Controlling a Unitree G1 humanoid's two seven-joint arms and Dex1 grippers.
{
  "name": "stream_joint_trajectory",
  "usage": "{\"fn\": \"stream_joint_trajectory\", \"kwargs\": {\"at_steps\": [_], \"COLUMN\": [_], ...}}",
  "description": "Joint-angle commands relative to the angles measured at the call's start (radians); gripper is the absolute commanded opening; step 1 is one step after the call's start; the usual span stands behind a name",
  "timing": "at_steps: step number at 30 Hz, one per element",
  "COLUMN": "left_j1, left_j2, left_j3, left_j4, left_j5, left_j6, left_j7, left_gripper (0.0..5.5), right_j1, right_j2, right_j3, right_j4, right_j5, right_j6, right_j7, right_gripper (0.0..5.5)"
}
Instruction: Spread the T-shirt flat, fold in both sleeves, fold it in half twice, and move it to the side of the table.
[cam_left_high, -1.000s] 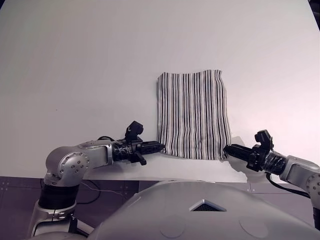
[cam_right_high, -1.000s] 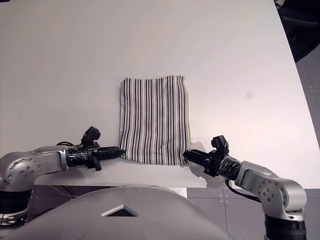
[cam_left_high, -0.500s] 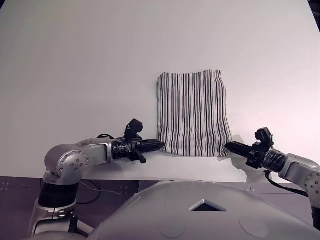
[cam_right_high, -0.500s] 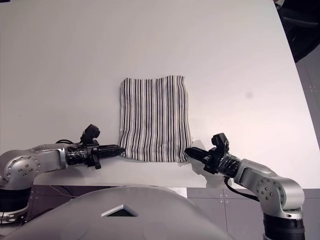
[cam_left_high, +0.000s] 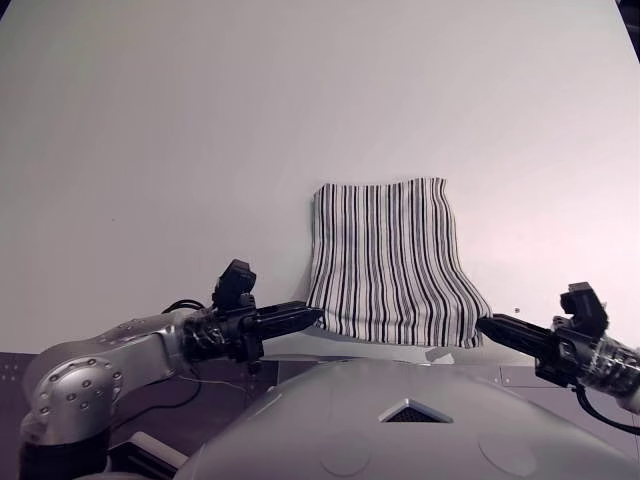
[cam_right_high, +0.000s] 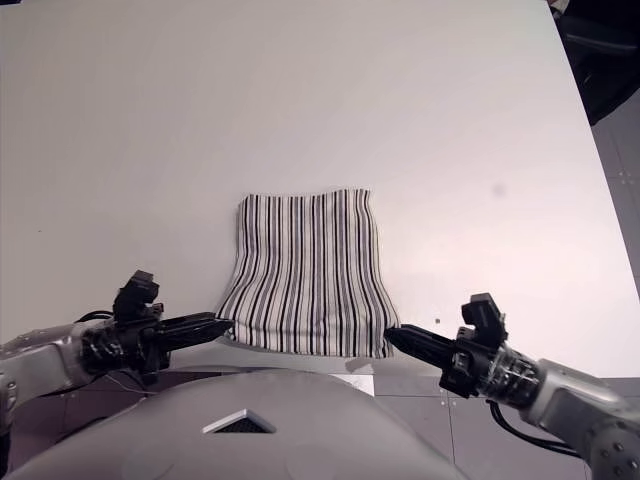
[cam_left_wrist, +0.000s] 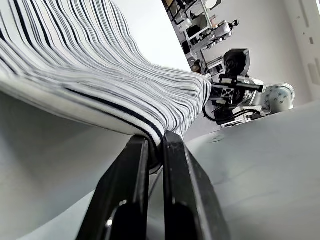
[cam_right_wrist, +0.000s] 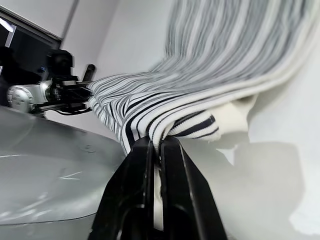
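Note:
The folded black-and-white striped T-shirt (cam_left_high: 390, 255) lies on the white table (cam_left_high: 200, 140), its near edge lifted just short of the table's front edge. My left gripper (cam_left_high: 316, 316) is shut on the near left corner of the T-shirt (cam_left_wrist: 100, 95). My right gripper (cam_left_high: 482, 324) is shut on the near right corner of the T-shirt (cam_right_wrist: 165, 110). Both near corners are held up off the table while the far edge rests on it. In the left wrist view the right gripper (cam_left_wrist: 212, 92) shows at the far corner.
The white table stretches far to the left, to the right and behind the shirt. A dark object (cam_right_high: 605, 60) stands past the table's far right corner. The table's front edge (cam_left_high: 500, 355) runs just under the held corners.
Both grippers have pulled back toward me and closed on the near corners. The shirt has slid toward the front edge, and its near edge has lifted and spread wider.

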Motion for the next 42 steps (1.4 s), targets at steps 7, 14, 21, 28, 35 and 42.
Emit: {"fn": "stream_joint_trajectory", "kwargs": {"at_steps": [7, 14, 21, 28, 35, 42], "left_j1": [-0.386, -0.674, -0.727, -0.713, -0.707, -0.66], "left_j2": [-0.042, -0.1, -0.203, -0.356, -0.528, -0.293], "left_j3": [-0.179, -0.313, -0.381, -0.221, -0.093, -0.413], "left_j4": [0.233, 0.477, 0.578, 0.597, 0.625, 0.306], "left_j5": [-0.046, 0.105, 0.316, 0.318, 0.314, 0.68], "left_j6": [-0.008, 0.035, -0.011, -0.1, -0.135, -0.339], "left_j7": [0.363, 0.408, 0.397, 0.438, 0.63, 0.353], "left_gripper": [0.2, 0.2, 0.61, 1.27, 1.27, 1.31], "right_j1": [-0.444, -0.719, -0.886, -0.907, -0.908, -0.776], "right_j2": [-0.018, 0.033, 0.112, 0.209, 0.273, 0.119], "right_j3": [0.216, 0.361, 0.425, 0.365, 0.316, 0.599], "right_j4": [0.231, 0.466, 0.668, 0.676, 0.549, 0.351], "right_j5": [0.056, -0.05, -0.207, -0.183, -0.225, -0.681], "right_j6": [0.022, 0.016, -0.009, 0.019, -0.06, -0.402], "right_j7": [-0.329, -0.381, -0.389, -0.443, -0.513, -0.375], "right_gripper": [0.1, 0.1, 0.84, 1.3, 1.3, 2.08]}}
